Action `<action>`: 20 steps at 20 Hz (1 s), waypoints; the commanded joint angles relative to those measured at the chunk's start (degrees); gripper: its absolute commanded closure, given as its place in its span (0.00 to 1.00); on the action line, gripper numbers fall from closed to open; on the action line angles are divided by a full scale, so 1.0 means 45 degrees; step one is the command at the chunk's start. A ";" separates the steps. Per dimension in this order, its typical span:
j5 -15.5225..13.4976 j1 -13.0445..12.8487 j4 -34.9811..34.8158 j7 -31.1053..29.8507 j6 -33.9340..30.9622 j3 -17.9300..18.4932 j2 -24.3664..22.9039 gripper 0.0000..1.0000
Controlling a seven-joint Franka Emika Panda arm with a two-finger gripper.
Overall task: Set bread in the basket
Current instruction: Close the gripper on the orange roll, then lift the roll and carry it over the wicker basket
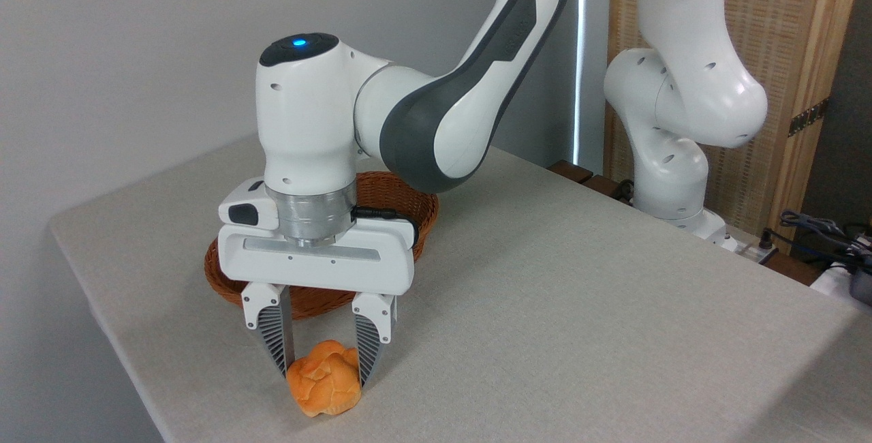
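A plain grey wall stands behind the beige worktop, and a wooden screen is at 2 o'clock. The white arm bends down over the near edge. Its claw points straight down, with the two ribbed fingers open on both sides of the bread, an orange bun that rests on the worktop at 6 o'clock. The basket lies just behind the claw, toward 12 o'clock from the bread, partly hidden by the wrist.
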 commanded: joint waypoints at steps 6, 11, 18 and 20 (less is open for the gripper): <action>0.0231 -0.0031 -0.0214 0.0022 0.0365 -0.0010 -0.0068 0.53; 0.0231 -0.0031 -0.0214 0.0041 0.0365 -0.0010 -0.0068 0.53; 0.0231 -0.0031 -0.0117 0.0196 0.0267 -0.0010 -0.0165 0.53; 0.0192 -0.0031 0.0174 0.0703 -0.0451 0.0029 -0.0321 0.53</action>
